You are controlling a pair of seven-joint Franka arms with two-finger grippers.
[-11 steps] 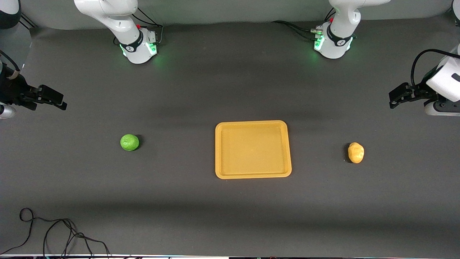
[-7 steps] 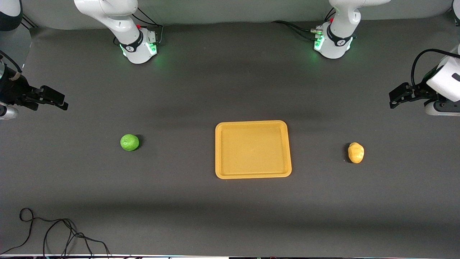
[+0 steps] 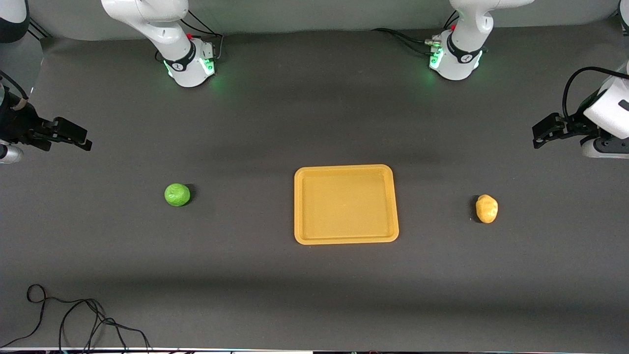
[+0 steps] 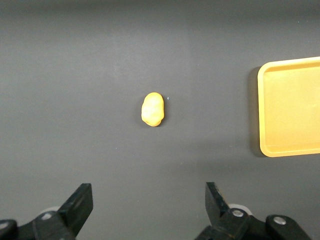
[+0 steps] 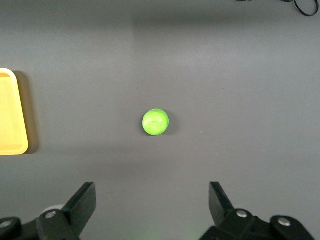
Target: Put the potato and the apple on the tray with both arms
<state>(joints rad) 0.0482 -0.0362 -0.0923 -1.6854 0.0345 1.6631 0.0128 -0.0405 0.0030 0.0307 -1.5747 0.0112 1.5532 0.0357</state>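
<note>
The orange-yellow tray [image 3: 346,239] lies empty at the table's middle. The green apple [image 3: 177,194] lies on the mat toward the right arm's end; the yellow-tan potato [image 3: 486,208] lies toward the left arm's end. My right gripper [image 3: 81,137] is open and empty, high over the mat at the right arm's end, apart from the apple [image 5: 155,122]. My left gripper [image 3: 540,135] is open and empty, high over the left arm's end, apart from the potato [image 4: 152,109]. Each wrist view shows an edge of the tray [image 4: 261,115] [image 5: 22,125].
A black cable [image 3: 73,319] lies looped at the table's edge nearest the front camera, at the right arm's end. Both arm bases [image 3: 191,64] [image 3: 454,61] glow green along the edge farthest from the front camera.
The right gripper, the left arm, the apple, the potato and the tray have not moved.
</note>
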